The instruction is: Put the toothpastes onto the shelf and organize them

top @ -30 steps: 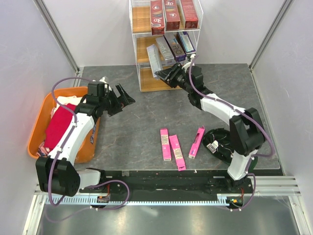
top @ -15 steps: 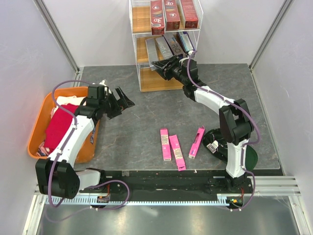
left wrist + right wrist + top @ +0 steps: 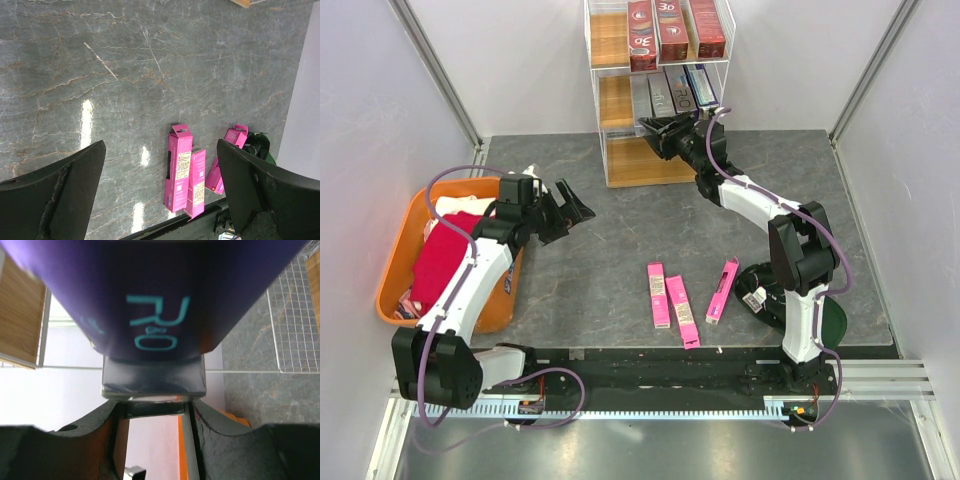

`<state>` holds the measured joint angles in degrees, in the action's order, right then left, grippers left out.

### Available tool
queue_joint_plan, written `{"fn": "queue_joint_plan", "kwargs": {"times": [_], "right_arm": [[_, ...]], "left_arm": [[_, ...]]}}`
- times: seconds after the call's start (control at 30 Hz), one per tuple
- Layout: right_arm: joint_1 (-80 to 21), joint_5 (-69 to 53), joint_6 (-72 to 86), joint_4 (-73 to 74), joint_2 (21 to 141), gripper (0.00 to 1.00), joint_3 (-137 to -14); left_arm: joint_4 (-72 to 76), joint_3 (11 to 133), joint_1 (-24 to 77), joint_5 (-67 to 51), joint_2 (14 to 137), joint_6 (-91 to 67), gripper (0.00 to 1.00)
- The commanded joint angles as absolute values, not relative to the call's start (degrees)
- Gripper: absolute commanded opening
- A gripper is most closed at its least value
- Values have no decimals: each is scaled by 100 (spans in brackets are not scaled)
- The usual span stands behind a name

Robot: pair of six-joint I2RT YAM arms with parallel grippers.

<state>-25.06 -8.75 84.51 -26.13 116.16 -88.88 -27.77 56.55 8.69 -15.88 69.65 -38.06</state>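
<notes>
The right gripper (image 3: 658, 129) is pinching a silver-grey toothpaste box (image 3: 153, 376) at the middle tier of the shelf (image 3: 628, 170), where pushing risks knocking the neighbouring purple box (image 3: 155, 295) askew; the left gripper (image 3: 577, 201) is hovering wide, empty.

grey marbled tabletop (image 3: 620, 235), white walls (image 3: 520, 60)

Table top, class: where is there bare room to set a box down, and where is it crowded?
Bare: the wide grey stretch of table between the orange tub, the shelf and the pink toothpastes; also the far right corner beside the shelf. Crowded: the near middle, with three pink toothpastes by the right arm's base.
</notes>
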Motion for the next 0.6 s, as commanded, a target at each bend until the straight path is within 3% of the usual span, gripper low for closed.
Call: {"fn": "queue_joint_plan", "kwargs": {"times": [0.0,0.33,0.43,0.53,0.57], "right_arm": [[-2391,-229,8823,-2733,11522,11,-8859],[-2391,105,8956,-2619,11768,15,-9254],[-2391,79,8921,-2601,11830,21,-9325],[-2399,9,8764,-2602,11813,56,-9308],[-2391,-165,8719,-2628,11769,62,-9282]], "left_arm": [[-2716,5625,835,-1503,6777,-3665,100],[-2716,5537,835,-1521,6636,-3683,100],[-2716,5520,835,-1529,6618,-3700,100],[-2716,5493,835,-1547,6592,-3691,100],[-2716,5493,835,-1547,6592,-3683,100]]}}
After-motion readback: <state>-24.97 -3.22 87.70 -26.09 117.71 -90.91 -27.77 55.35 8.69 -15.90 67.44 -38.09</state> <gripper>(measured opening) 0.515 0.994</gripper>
